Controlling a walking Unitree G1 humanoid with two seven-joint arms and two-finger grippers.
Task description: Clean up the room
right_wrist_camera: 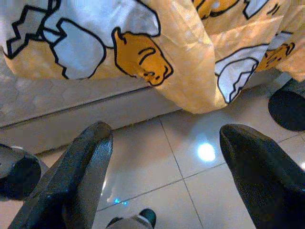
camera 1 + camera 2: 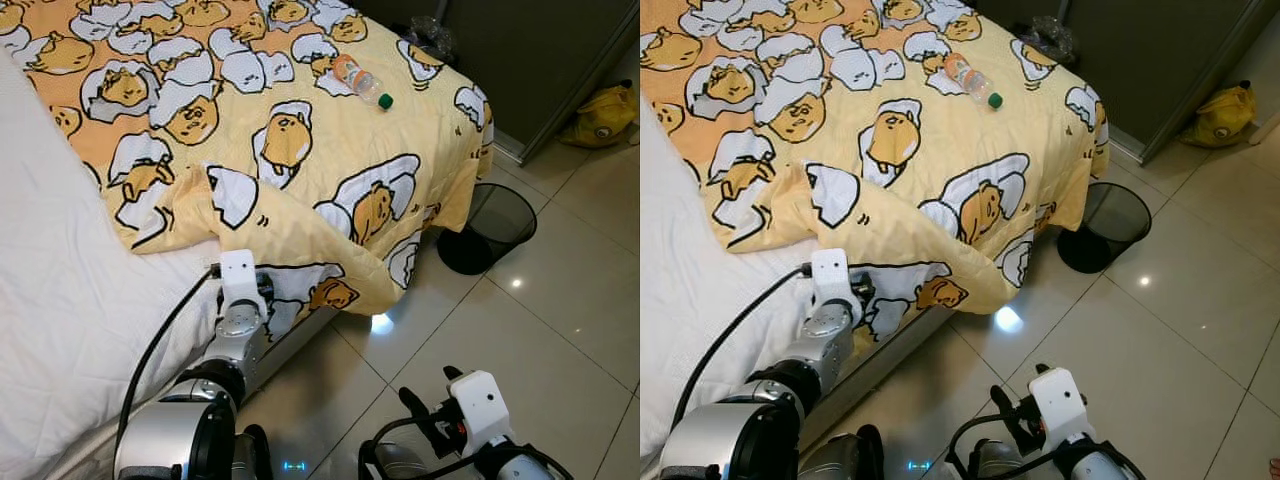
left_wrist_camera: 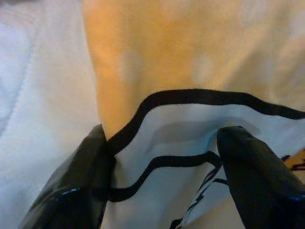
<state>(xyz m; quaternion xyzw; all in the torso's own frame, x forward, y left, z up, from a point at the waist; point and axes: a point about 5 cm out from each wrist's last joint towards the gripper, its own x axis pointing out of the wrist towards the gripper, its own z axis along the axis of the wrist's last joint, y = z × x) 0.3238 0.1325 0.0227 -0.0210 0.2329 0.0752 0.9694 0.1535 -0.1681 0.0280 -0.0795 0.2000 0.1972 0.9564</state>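
A yellow quilt point(image 2: 330, 130) printed with egg figures covers the bed, and its near corner is folded over and hangs toward the floor. On it near the far edge lies a clear plastic bottle point(image 2: 362, 82) with an orange label and a green cap. My left gripper point(image 3: 162, 157) is open at the quilt's near hem, with the fabric lying between its fingers point(image 3: 76, 186). High over the tiled floor beside the bed, my right gripper point(image 1: 162, 157) is open and holds nothing; it points at the hanging quilt corner point(image 1: 190, 71).
The white mattress point(image 2: 60, 280) lies bare on the left. A black mesh waste bin point(image 2: 490, 225) stands on the floor by the bed's far corner. A yellow bag point(image 2: 603, 113) sits by the dark wardrobe point(image 2: 530, 60). A dark plastic bag point(image 2: 432, 38) rests at the bed's far end.
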